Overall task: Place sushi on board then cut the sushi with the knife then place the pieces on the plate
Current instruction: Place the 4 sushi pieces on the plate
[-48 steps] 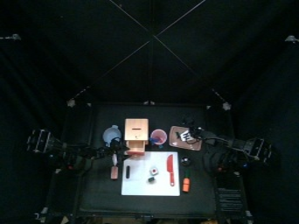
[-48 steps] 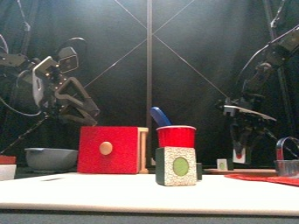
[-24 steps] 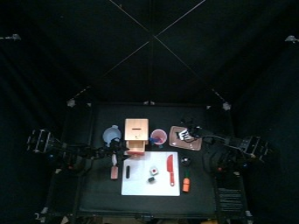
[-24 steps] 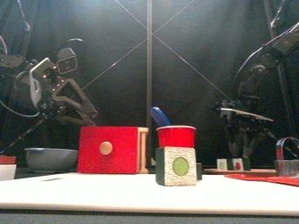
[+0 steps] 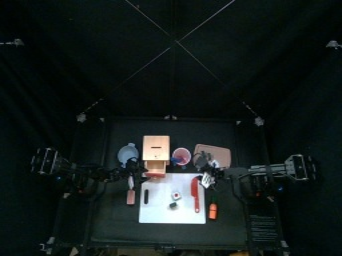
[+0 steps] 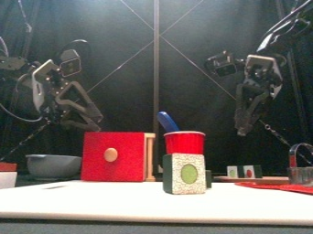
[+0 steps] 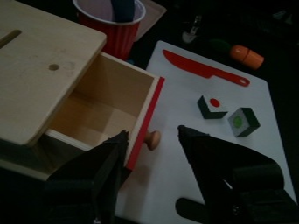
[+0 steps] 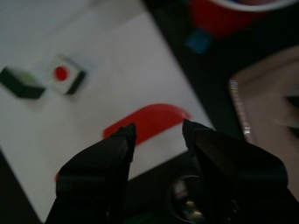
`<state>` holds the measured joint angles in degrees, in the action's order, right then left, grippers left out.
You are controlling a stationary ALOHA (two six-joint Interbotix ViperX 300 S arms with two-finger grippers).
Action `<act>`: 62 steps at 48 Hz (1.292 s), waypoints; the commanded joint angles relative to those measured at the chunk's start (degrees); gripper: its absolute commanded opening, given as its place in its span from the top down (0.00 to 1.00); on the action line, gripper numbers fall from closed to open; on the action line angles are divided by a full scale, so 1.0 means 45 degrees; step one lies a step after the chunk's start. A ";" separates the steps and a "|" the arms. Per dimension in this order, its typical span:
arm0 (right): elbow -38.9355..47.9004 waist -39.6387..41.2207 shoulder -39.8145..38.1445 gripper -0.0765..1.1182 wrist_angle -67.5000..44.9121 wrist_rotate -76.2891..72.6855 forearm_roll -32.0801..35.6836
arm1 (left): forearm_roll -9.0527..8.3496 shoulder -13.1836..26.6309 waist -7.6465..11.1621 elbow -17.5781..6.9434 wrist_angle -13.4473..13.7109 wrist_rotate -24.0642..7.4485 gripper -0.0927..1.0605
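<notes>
1. Swinging off the tray [image 5: 215,152]: a second ago the right hand [image 5: 209,181] sat low over it. Now it is raised and out over the right half of the board [image 5: 160,212], above the red knife [image 5: 195,190].
2. Right hand is released and carries nothing. Its wrist view shows the knife [image 8: 146,122] between the spread jaws, untouched.
3. Left hand [image 7: 163,162] hasn't moved: released, empty, hovering before the open drawer [image 7: 93,109] of the box [image 7: 47,61].
4. Front view: low behind the board on the right, two small blocks [image 6: 251,170] were already in sight by the right hand a second ago; both still show now. Probably pieces dropped on the tray, but whether they rest on it can't be confirmed.
5. Judgement: cutting looks done and plating is under way. The right hand is likely back for the next piece.
6. Sushi left on the board: two pieces [image 7: 212,107] lying just apart, near mid-board, beside the knife and not touching it.
7. Shapes and materials:
   - Pieces are small rigid blocks with a dark green wrap and a speckled white side. One has a red core, one a green [image 6: 186,174].
   - Knife is flat red plastic with a rounded tip.
   - Board is flat, white and smooth.
   - Box is pale bare wood; the drawer front is red with a round knob [image 6: 112,154].
   - Bench is matte black.
</notes>
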<state>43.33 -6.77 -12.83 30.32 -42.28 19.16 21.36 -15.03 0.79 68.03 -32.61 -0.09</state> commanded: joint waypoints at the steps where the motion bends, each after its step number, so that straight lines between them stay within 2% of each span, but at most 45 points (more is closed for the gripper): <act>1: -0.1660 -0.0820 0.1270 0.24 0.0039 0.0801 0.0586 | -0.0020 -0.0059 -0.0059 -0.0312 -0.0059 -0.0039 0.17; 8: -0.2969 -0.1250 0.2676 0.24 0.0645 0.2324 0.0723 | -0.0020 -0.0078 -0.0078 -0.0234 -0.0078 -0.0039 0.17; 15: -0.3730 -0.1211 0.3613 0.24 0.1074 0.4219 -0.0020 | 0.0000 -0.0059 -0.0098 -0.0195 -0.0059 0.0020 0.17; 22: -0.4199 -0.1035 0.4141 0.24 0.1113 0.6094 -0.0898 | 0.0313 -0.0059 -0.0078 -0.0156 -0.0059 0.0000 0.17; 31: -0.4629 -0.0625 0.4570 0.24 0.1094 0.7813 -0.1855 | 0.0488 -0.0078 -0.0078 -0.0098 -0.0059 0.0020 0.17; 42: -0.4863 -0.0410 0.5000 0.24 0.1074 0.8691 -0.2207 | 0.0781 -0.0078 -0.0098 -0.0020 -0.0059 0.0000 0.17; 62: -0.5098 -0.0117 0.5703 0.24 0.1113 0.9141 -0.2539 | 0.0957 -0.0078 -0.0098 0.0078 -0.0059 0.0000 0.17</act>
<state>21.62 -8.00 13.10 35.51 -1.32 7.65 25.40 -15.12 0.53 68.82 -32.70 -0.09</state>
